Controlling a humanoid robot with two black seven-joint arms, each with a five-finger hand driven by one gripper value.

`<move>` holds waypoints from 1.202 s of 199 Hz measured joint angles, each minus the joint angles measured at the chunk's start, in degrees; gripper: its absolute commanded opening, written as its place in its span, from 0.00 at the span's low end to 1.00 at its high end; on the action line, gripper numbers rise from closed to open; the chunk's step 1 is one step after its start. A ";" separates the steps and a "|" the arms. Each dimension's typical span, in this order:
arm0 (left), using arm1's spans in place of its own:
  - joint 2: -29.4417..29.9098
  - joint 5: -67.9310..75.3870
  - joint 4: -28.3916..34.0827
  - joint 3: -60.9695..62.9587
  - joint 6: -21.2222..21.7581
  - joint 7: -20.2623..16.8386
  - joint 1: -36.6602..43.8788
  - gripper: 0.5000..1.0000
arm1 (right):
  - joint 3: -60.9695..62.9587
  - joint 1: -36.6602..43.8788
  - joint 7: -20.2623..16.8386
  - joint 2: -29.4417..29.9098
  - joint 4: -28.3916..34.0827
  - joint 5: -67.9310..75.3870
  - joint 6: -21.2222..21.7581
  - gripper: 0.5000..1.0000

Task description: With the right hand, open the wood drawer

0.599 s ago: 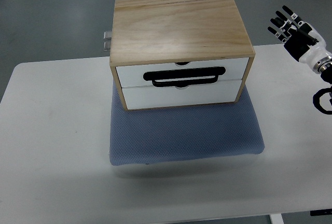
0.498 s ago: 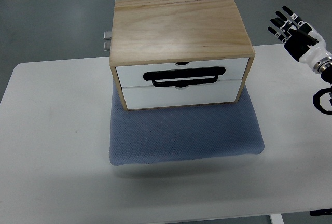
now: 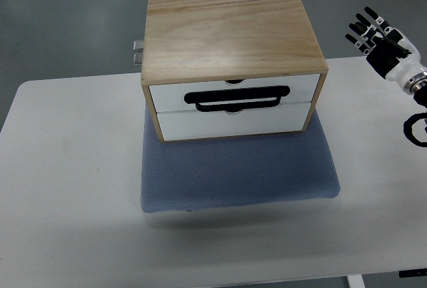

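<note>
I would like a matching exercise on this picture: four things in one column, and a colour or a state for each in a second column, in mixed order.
Things:
1. Square padded fabric mat
2. Long loop-shaped drawer handle
3. Right hand
4. Flat wooden top of the drawer box

Colours or states:
A. Black
B. Fingers spread, holding nothing
C. Blue-grey
D. Light brown with grain

Pairs: 1-C, 2-A, 3-B, 4-D

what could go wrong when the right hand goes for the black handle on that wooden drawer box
The right hand hovers open, far right of the wooden two-drawer box, so it must travel sideways and could clip the box's right wall. The black loop handle stands out from the white drawer fronts, but its narrow gap leaves little room for fingers. The box sits on a soft blue-grey mat, so a pull might drag it all forward.
</note>
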 measured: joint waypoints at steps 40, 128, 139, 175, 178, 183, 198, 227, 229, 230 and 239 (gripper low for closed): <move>0.00 0.00 -0.10 -0.05 0.00 0.04 0.04 1.00 | -0.03 0.00 -0.24 0.13 0.00 0.09 0.11 0.86; 0.00 0.00 -0.09 -0.05 0.00 0.07 0.04 1.00 | -0.14 0.33 -0.40 0.34 0.00 0.10 0.30 0.86; 0.00 0.00 -0.09 -0.05 0.00 0.07 0.04 1.00 | -0.15 0.34 -0.41 0.32 0.00 0.10 0.30 0.86; 0.00 0.00 -0.09 -0.05 0.00 0.08 0.04 1.00 | -0.16 0.48 -0.43 0.13 0.00 0.10 0.18 0.86; 0.00 0.00 -0.09 -0.05 0.00 0.08 0.04 1.00 | -0.16 0.49 -0.43 0.11 0.00 0.10 0.18 0.86; 0.00 0.00 -0.09 -0.05 0.00 0.08 0.04 1.00 | -0.16 0.50 -0.43 0.07 0.00 0.10 0.15 0.86; 0.00 0.00 -0.09 -0.05 0.00 0.08 0.04 1.00 | -0.16 0.51 -0.43 -0.10 0.00 0.04 0.10 0.86; 0.00 0.00 -0.09 -0.05 0.00 0.08 0.04 1.00 | -0.27 0.51 -0.31 -0.48 0.00 -0.02 0.11 0.86; 0.00 0.00 -0.09 -0.05 0.00 0.08 0.04 1.00 | -0.28 0.51 -0.30 -0.49 0.00 -0.04 0.11 0.86; 0.00 0.00 -0.09 -0.05 0.00 0.08 0.04 1.00 | -0.29 0.51 -0.29 -0.50 0.00 -0.05 0.11 0.86; 0.00 0.00 -0.09 -0.05 0.00 0.08 0.04 1.00 | -0.31 0.51 -0.24 -0.52 0.00 -0.15 0.12 0.86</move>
